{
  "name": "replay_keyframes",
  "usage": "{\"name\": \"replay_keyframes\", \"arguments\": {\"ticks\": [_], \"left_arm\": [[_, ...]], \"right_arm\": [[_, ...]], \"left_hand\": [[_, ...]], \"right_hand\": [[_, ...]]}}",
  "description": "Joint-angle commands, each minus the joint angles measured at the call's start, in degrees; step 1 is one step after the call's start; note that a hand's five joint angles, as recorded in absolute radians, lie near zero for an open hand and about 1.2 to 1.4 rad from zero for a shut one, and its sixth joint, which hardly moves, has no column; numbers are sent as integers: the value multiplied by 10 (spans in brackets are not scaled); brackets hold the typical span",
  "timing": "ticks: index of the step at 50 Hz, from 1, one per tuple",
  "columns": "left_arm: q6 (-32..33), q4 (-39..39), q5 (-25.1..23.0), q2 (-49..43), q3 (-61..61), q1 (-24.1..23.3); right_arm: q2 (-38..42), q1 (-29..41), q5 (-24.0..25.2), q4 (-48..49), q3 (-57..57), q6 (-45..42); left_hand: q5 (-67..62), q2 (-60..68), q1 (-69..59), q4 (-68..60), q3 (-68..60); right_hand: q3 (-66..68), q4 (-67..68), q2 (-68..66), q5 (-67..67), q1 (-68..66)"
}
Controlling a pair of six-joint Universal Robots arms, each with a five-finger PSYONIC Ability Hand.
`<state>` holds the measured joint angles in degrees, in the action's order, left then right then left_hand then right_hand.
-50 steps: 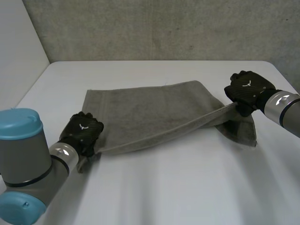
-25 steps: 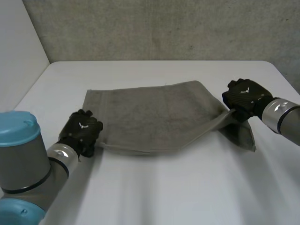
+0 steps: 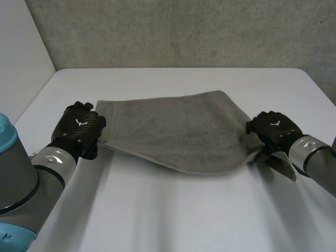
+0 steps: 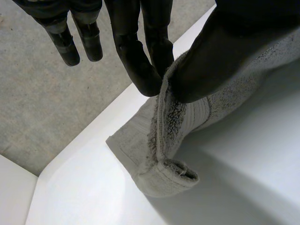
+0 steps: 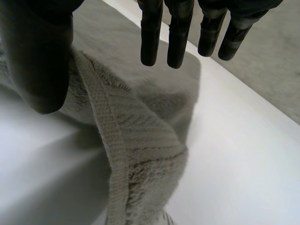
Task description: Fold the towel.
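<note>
Left hand forward, apparently around towel

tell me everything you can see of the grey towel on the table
The grey terry towel is soft looped cloth with a flat woven hem band at its ends. It is spread across the white table: the far part lies flat, while the near edge looks lifted and drawn between the hands. The left hand pinches it at one near corner. The right hand grips the other end, where a corner droops below it.
</note>
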<state>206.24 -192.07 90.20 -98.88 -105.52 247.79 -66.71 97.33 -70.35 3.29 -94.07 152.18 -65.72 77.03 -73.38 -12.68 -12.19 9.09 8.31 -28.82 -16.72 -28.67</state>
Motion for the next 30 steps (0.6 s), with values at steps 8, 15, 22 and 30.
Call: {"name": "replay_keyframes", "arguments": {"ticks": [8,15,22,30], "left_arm": [[0,-1,-1,-2,1,0],[0,0,0,1,4,20],[-1,0,0,1,3,24],[-27,6,-2,5,-1,27]], "right_arm": [[-66,-30,-35,103,-133,8],[-73,-68,-32,140,-178,8],[-69,-97,-25,180,-199,7],[-92,-105,34,146,-190,-7]], "left_hand": [[-43,30,-66,27,22],[-43,30,-66,27,22],[-43,30,-66,27,22],[-43,30,-66,27,22]], "right_hand": [[9,17,28,7,26],[9,17,-3,-24,-4],[9,17,-137,-158,-139],[9,17,-512,-533,-513]]}}
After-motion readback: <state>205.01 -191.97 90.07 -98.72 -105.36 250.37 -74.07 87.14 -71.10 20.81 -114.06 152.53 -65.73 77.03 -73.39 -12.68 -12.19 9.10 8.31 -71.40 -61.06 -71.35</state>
